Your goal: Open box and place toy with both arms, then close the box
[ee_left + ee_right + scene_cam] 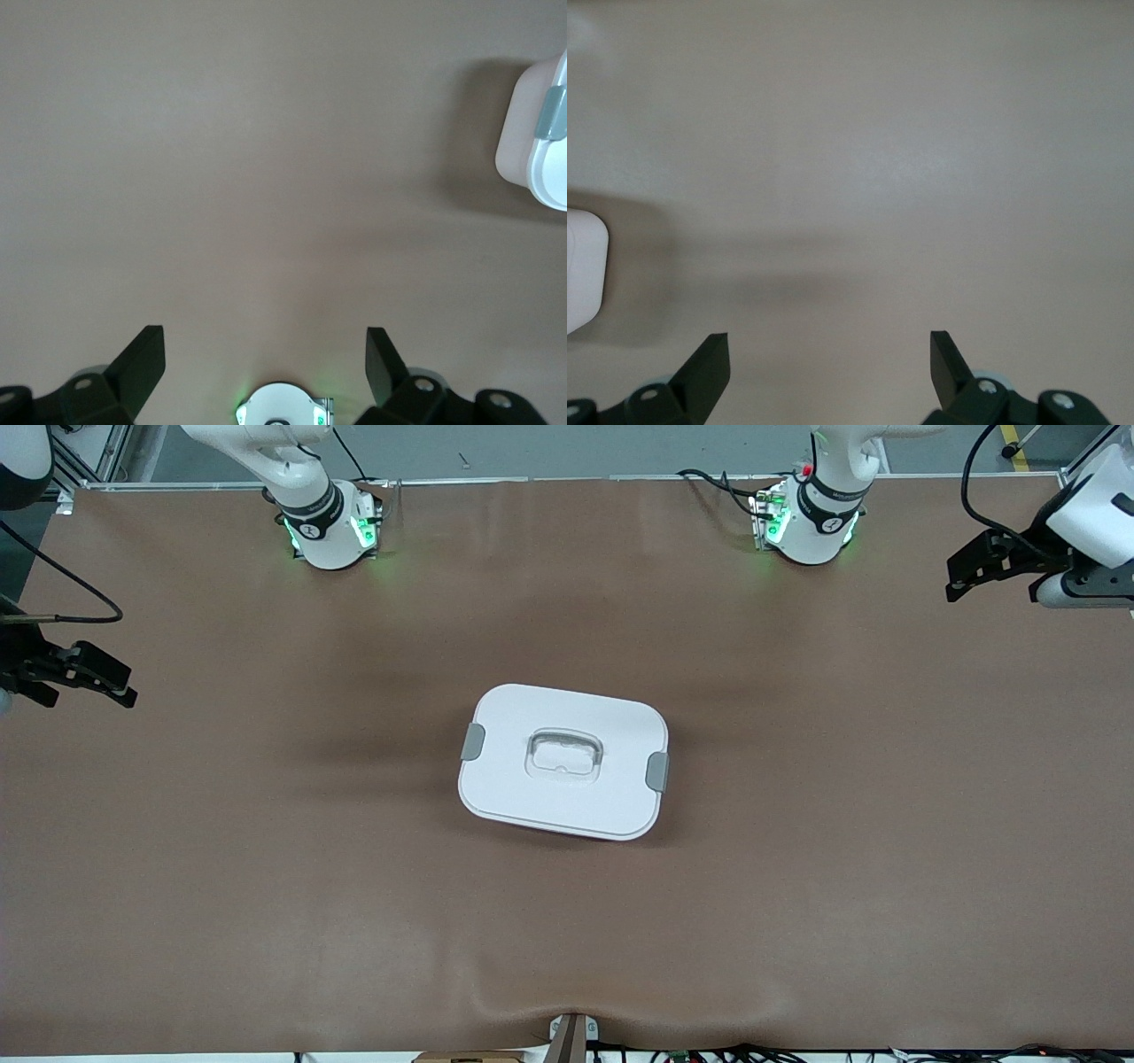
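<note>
The box (563, 760) sits shut in the middle of the brown table, its white lid on, with a grey clip (473, 741) at one end and another (657, 771) at the other. A clear recessed handle (564, 755) marks the lid's centre. The toy is out of view. My left gripper (992, 592) hangs open and empty over the table's left-arm end, well away from the box. Its wrist view shows a box corner (540, 133) off beside the gripper (264, 335). My right gripper (93, 695) hangs open and empty over the right-arm end. Its wrist view shows a box edge (583, 266) far from the gripper (829, 337).
The brown mat (266, 850) covers the whole table. The right arm's base (330, 527) and the left arm's base (811, 522) stand along the edge farthest from the front camera. A small bracket (571, 1036) sits at the nearest edge.
</note>
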`<state>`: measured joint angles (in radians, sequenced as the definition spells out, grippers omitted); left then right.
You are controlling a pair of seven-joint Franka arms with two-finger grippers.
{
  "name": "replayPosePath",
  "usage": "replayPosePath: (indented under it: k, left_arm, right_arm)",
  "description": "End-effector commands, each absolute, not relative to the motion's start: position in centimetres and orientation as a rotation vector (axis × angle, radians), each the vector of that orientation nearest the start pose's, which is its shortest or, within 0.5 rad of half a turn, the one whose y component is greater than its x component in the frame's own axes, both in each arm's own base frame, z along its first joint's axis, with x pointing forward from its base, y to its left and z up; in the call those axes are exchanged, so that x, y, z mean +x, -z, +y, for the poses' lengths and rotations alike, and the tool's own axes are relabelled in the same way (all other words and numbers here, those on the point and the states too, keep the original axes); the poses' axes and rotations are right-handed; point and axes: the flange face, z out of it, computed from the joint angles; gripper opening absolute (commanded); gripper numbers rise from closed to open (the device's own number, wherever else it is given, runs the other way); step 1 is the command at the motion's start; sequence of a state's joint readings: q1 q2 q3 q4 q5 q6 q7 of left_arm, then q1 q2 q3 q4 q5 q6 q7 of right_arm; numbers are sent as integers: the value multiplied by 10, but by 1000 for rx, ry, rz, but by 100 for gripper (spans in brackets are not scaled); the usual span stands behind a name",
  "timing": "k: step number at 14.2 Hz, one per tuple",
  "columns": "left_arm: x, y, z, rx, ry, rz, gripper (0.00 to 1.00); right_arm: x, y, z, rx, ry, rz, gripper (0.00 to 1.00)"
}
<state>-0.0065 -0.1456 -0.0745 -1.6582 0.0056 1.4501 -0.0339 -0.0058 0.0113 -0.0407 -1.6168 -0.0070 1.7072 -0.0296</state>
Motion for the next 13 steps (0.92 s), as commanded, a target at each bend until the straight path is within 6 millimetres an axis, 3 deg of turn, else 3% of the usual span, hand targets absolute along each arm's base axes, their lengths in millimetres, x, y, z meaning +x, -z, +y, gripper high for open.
replayPosePath:
  k: [1,13]
  left_arm:
    - [500,-652,-33,-3131,-60,129,100]
    - [502,-652,-31,-3128,-72,109,100]
  right_arm:
    - [568,-610,-25,-3139,123,37,100]
    - [573,-614,-23,-3134,193,30,100]
